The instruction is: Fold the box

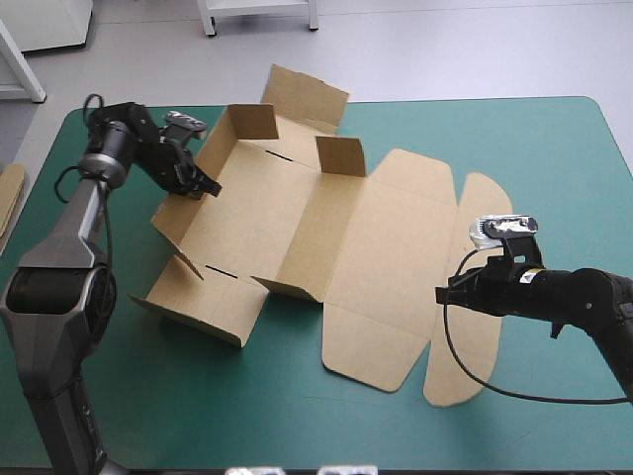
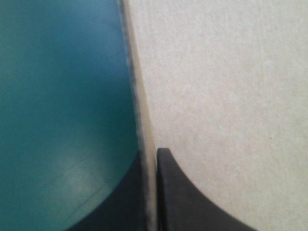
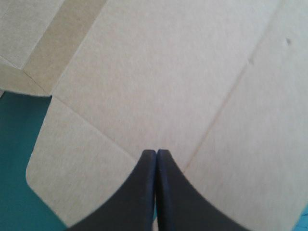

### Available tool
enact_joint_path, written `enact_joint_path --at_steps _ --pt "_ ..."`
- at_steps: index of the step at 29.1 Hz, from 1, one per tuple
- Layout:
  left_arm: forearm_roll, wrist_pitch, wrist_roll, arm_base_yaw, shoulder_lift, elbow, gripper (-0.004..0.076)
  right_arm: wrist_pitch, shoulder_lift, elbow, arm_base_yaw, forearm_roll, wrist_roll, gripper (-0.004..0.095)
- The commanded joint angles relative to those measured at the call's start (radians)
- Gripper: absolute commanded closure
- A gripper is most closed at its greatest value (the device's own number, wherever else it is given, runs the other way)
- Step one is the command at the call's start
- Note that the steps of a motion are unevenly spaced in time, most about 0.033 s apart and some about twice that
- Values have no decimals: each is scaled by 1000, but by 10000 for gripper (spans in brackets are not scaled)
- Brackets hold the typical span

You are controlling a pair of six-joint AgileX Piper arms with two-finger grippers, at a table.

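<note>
The brown box point(image 1: 341, 247) lies in the middle of the teal-green table, its left half partly raised into walls and its lid flat to the right. My left gripper point(image 1: 201, 185) is at the box's left wall. In the left wrist view that gripper point(image 2: 150, 155) is shut on the wall's edge, the brown board point(image 2: 226, 96) filling one side. My right gripper point(image 1: 445, 294) rests at the lid's right side, near the rounded flap point(image 1: 475, 327). Seen from the right wrist, it point(image 3: 156, 153) is shut with nothing between the fingers, and the flat lid point(image 3: 159, 77) spreads ahead.
An edge of more brown board point(image 1: 10, 198) shows at the table's left edge. Bare teal-green cover point(image 1: 247, 406) runs along the front of the table, with more to the far right point(image 1: 564, 168).
</note>
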Motion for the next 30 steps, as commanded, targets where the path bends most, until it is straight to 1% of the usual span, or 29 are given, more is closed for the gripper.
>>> enact_joint_path --at_steps 1,3,5,8,14,17,20,25,26,27,30 --pt "136 69 14 -126 -69 -77 732 -31 -11 -37 0 32 -2 921" --pt "215 69 14 -187 -78 -98 732 -31 -11 -37 0 32 -2 921" --pt "301 69 17 -282 -108 -106 732 -25 -11 -37 0 32 -2 921" --pt "367 67 20 -349 -150 -106 732 -21 -11 -37 0 32 -2 921" --pt "390 66 45 -403 -255 -92 733 -5 -11 -37 0 32 -2 921" --pt "421 43 51 -401 -321 -13 732 2 -11 -37 0 32 -6 921" --pt "513 -47 57 -401 -388 138 732 2 -11 -37 0 35 -10 921" --pt "595 -253 46 -401 -449 376 732 9 -11 -37 0 36 -15 921" --pt "605 -291 40 -401 -454 403 732 9 -11 -37 0 36 -15 921" --pt "627 -352 32 -403 -455 435 732 9 -11 -37 0 38 -15 921" --pt "666 -477 22 -427 -453 453 732 7 -11 -37 0 38 -16 921"
